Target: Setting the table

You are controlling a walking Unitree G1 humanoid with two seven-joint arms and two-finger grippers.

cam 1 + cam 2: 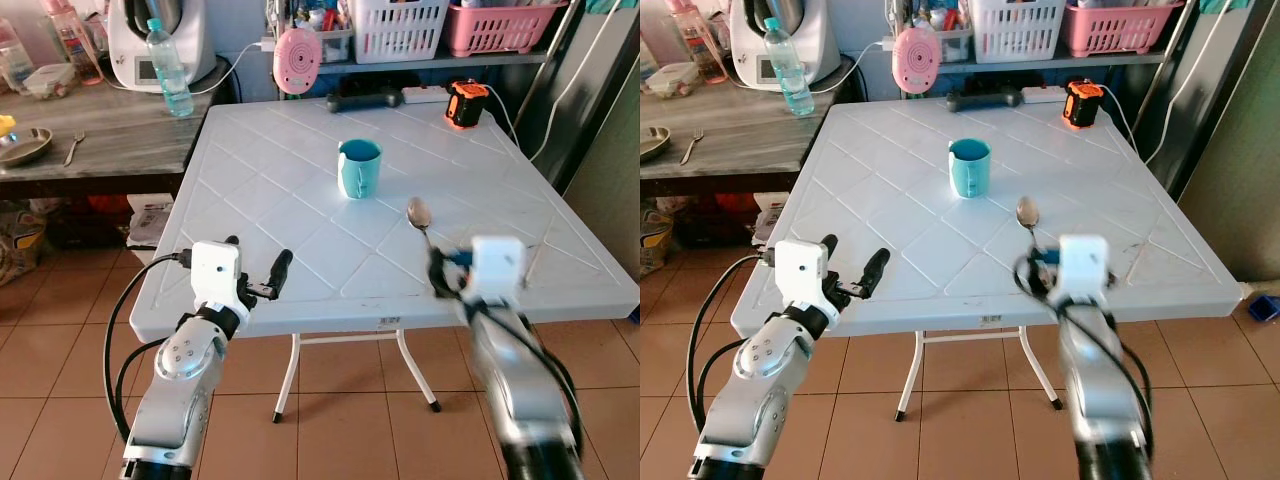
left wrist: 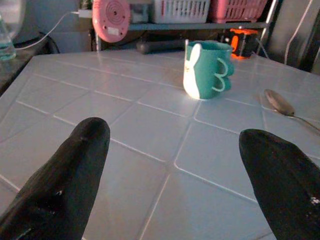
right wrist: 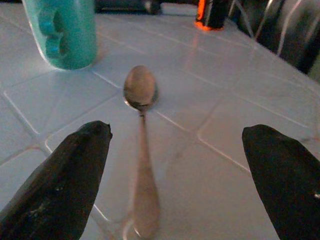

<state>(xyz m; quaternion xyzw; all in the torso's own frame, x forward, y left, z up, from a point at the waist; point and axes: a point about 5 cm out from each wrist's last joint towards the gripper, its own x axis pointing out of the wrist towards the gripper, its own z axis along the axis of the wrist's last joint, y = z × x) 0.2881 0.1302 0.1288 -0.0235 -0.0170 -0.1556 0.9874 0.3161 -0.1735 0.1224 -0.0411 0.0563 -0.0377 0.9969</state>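
Spoon [image 3: 141, 145] lies handle-first between the spread fingers of the right end effector [image 3: 175, 185], long axis pointing away up the table [image 1: 250, 170], left end effector [image 1: 262, 275] also spread, farther off.

A home kitchen corner: tiled floor [image 1: 60, 340], white plastic folding table [image 1: 270, 190], wooden counter [image 1: 110, 130] with food processor [image 1: 160, 35], water bottle [image 1: 168, 70], laundry baskets [image 1: 400, 28] on shelf.

Both arms forward, left tool [image 1: 258, 272] and right tool [image 3: 175, 165] open-fingered.
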